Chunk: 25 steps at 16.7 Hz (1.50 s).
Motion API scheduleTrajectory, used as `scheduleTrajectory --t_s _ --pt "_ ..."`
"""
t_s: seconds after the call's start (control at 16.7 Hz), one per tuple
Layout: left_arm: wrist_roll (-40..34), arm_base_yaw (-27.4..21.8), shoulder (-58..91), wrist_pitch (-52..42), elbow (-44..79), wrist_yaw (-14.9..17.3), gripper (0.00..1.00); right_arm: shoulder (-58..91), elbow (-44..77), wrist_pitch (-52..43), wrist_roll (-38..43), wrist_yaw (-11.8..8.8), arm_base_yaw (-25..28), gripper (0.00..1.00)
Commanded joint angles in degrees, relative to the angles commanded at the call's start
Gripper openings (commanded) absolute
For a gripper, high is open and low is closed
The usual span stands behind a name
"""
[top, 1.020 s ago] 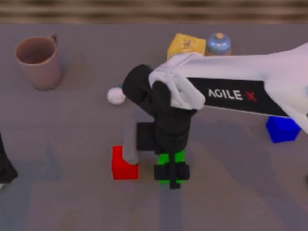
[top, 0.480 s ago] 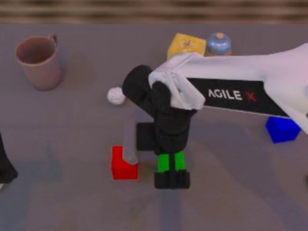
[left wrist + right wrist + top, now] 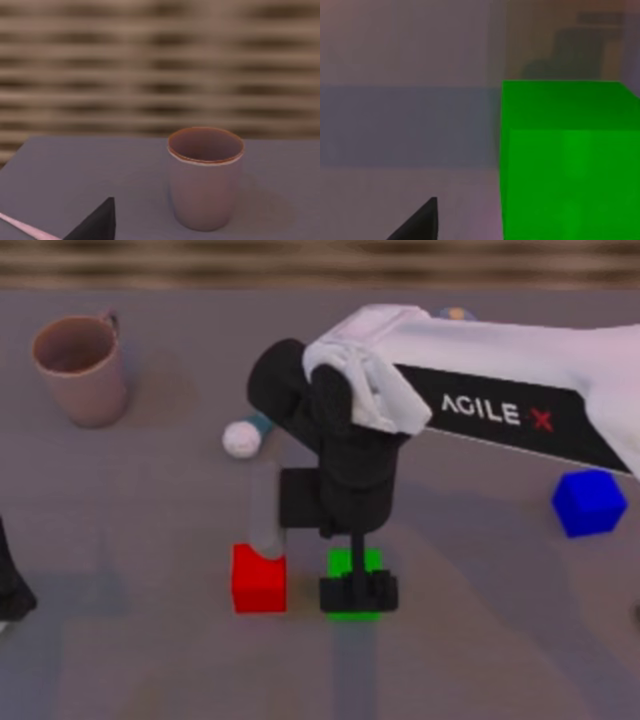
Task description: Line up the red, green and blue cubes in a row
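Our right tool (image 3: 357,593) hangs over the green cube (image 3: 354,562) just right of the red cube (image 3: 259,580), grip state unclear; next we fetch the far-right blue cube (image 3: 588,502).

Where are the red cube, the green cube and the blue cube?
red cube (image 3: 259,580), top view, top face.
green cube (image 3: 343,561), top view, bare strip of top face.
blue cube (image 3: 588,502), top view, top face.
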Motion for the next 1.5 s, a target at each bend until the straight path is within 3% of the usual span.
scheduleTrajectory --t_s 0.18,0.6,0.78,1.26,1.5 --pt "0.0 0.0 0.0 0.0 0.0 0.0 1.00 -1.6 3.3 -4.6 0.0 0.0 0.1 1.00" --pt "0.0 0.0 0.0 0.0 0.0 0.0 1.00 -2.0 3.0 -4.5 2.0 0.0 -2.1 1.00" --pt "0.0 0.0 0.0 0.0 0.0 0.0 1.00 -3.0 0.9 -3.5 9.2 0.0 -8.6 1.00" --pt "0.0 0.0 0.0 0.0 0.0 0.0 1.00 -7.1 -7.7 0.2 38.5 0.1 -32.9 1.00" --pt "0.0 0.0 0.0 0.0 0.0 0.0 1.00 -8.3 -9.0 1.2 42.4 0.0 -36.7 1.00"
